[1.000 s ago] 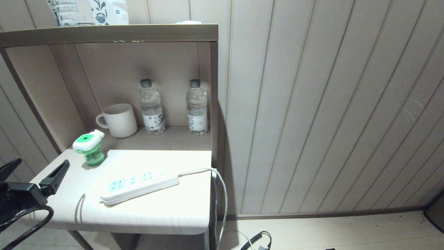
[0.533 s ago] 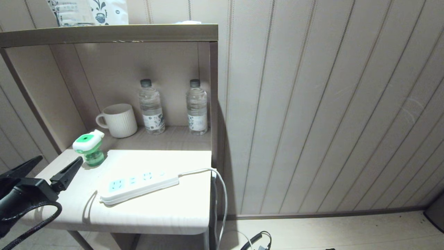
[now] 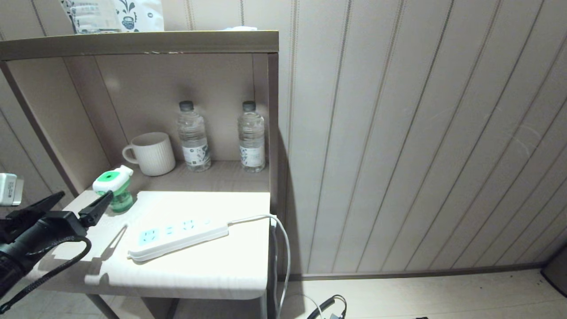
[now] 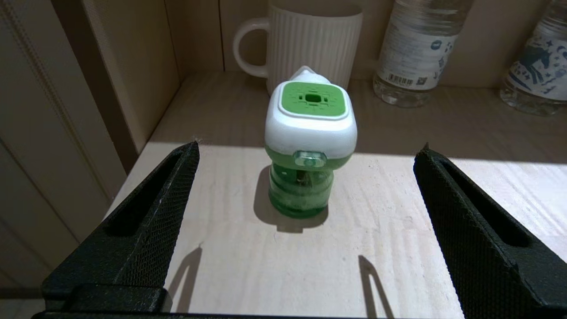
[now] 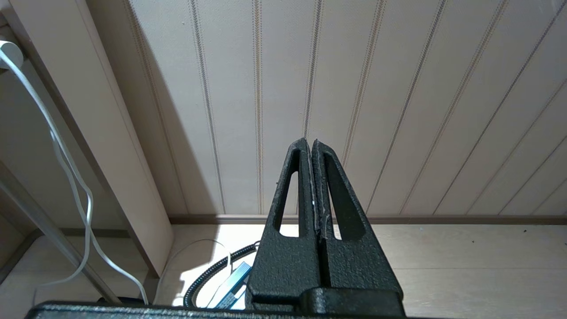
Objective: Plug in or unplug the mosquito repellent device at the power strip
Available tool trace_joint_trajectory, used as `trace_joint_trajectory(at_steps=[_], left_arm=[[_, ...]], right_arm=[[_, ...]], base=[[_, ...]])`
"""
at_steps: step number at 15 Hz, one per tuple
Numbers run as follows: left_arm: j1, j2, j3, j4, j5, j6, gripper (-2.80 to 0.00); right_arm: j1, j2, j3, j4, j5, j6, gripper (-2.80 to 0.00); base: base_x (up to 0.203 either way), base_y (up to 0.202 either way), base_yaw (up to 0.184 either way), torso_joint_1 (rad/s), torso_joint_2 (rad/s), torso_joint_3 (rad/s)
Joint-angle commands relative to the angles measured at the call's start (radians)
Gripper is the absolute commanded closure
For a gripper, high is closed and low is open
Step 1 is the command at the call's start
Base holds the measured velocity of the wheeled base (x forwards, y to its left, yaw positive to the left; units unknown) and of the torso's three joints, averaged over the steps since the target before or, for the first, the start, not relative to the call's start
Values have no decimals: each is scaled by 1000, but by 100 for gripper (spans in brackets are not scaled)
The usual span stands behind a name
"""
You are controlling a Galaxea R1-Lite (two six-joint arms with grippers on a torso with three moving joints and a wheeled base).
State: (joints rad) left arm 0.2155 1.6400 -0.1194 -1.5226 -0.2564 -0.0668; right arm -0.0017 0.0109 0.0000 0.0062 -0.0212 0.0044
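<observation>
On the pale desk [image 3: 199,270] against the striped wall [image 3: 421,133], the mosquito repellent device [image 3: 113,190] stands upright, unplugged, near the power strip [image 3: 177,239]. Left pincer [image 3: 75,203] gapes wide beside it; right pincer [image 5: 312,148] is pressed together.

place: hotel room or bedroom corner | signs: striped wall panelling [image 3: 398,133]; wooden nook [image 3: 141,42] holding a mug [image 3: 153,153] and two sealed water bottles [image 3: 193,137]; pale tabletop [image 3: 212,266] with a power strip [image 3: 177,235]; light floor [image 3: 421,292] at right

Green-topped white mosquito repellent device [image 4: 311,133]; white ribbed mug [image 4: 310,42]
</observation>
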Motion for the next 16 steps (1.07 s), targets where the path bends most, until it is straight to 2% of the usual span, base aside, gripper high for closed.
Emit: trace_joint_trajectory(at_steps=[1,10,16], left_arm=[[0,61,-38,-47,0,1,-280],[-4,134,-126,-47,0,5,-280],[-53,172,-177,-47,20,9,-280]], right_arm=[[-1,0,0,0,0,0,0],[0,0,0,0,0,0,0],[0,0,0,0,0,0,0]], base=[[0,0,0,0,0,0],[0,0,0,0,0,0],[0,0,0,0,0,0]])
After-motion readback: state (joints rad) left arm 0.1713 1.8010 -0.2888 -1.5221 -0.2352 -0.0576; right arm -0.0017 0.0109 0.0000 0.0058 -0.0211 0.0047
